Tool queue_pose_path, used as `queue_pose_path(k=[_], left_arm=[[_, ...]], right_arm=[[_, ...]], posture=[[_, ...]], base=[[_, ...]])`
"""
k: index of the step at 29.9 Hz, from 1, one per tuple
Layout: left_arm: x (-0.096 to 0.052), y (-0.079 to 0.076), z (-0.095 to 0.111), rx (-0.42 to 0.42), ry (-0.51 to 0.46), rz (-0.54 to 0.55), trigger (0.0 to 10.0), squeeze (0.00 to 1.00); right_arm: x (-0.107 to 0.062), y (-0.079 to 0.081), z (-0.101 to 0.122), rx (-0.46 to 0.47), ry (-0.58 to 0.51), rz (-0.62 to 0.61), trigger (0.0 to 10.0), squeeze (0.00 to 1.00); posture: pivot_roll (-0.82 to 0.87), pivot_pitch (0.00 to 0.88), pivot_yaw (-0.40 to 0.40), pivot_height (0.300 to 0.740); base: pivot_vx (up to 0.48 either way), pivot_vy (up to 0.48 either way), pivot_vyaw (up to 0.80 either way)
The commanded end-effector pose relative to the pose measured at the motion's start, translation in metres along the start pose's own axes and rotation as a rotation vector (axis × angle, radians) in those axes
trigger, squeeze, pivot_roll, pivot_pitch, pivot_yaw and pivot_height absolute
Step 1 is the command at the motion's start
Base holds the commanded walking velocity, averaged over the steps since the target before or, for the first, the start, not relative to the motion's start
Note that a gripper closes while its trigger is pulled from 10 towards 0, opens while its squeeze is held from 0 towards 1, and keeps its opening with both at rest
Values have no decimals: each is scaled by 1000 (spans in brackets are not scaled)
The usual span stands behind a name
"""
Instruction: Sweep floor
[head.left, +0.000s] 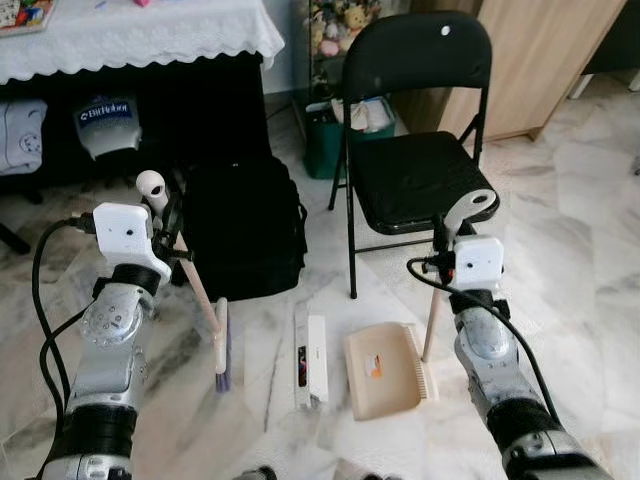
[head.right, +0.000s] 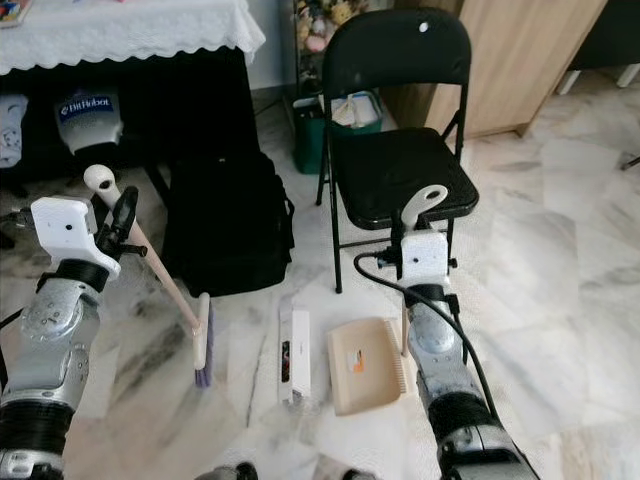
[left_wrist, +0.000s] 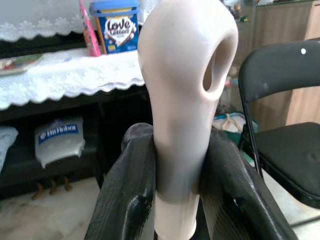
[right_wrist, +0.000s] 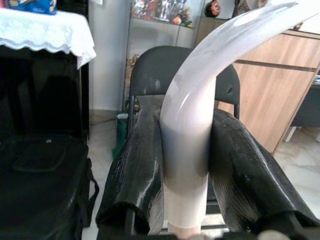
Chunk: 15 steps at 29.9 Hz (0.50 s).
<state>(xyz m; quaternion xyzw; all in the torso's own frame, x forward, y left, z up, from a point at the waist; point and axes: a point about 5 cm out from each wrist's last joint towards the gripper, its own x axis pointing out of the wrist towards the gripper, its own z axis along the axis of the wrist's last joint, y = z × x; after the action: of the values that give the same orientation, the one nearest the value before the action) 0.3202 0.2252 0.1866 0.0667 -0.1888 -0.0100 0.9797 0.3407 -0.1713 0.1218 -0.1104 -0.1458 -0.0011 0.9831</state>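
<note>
A small broom (head.left: 219, 345) with a cream handle and purple bristles stands slanted on the marble floor at the left. My left gripper (head.left: 168, 215) is shut on the broom handle (left_wrist: 182, 125) just below its looped end. A beige dustpan (head.left: 385, 372) lies flat on the floor to the right, its comb edge on the right side. Its handle (right_wrist: 187, 150) rises upright, and my right gripper (head.left: 447, 235) is shut on it near the top. Between broom and dustpan lies a white box (head.left: 309, 358).
A black folding chair (head.left: 415, 175) stands right behind the dustpan. A black bag (head.left: 243, 225) sits behind the broom. A table with a white lace cloth (head.left: 140, 40) spans the back left, and a wooden cabinet (head.left: 545, 60) the back right. Open marble floor lies right.
</note>
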Motion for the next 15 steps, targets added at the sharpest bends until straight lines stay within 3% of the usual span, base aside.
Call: queue_pose_path(k=[1, 7, 15], left_arm=[[4, -1, 10, 8, -52, -8, 10000, 0], [3, -2, 10, 4, -55, -13, 10000, 20], [2, 0, 9, 10, -49, -9, 10000, 0]], right_arm=[[4, -7, 6, -11, -32, -15, 10000, 0], [4, -8, 6, -14, -30, -15, 10000, 0], [2, -7, 3, -12, -15, -15, 10000, 0]], posture=[[48, 164, 7, 740], [46, 165, 7, 740], [46, 168, 7, 740]], base=[[270, 0, 0], [281, 0, 0], [0, 0, 0]])
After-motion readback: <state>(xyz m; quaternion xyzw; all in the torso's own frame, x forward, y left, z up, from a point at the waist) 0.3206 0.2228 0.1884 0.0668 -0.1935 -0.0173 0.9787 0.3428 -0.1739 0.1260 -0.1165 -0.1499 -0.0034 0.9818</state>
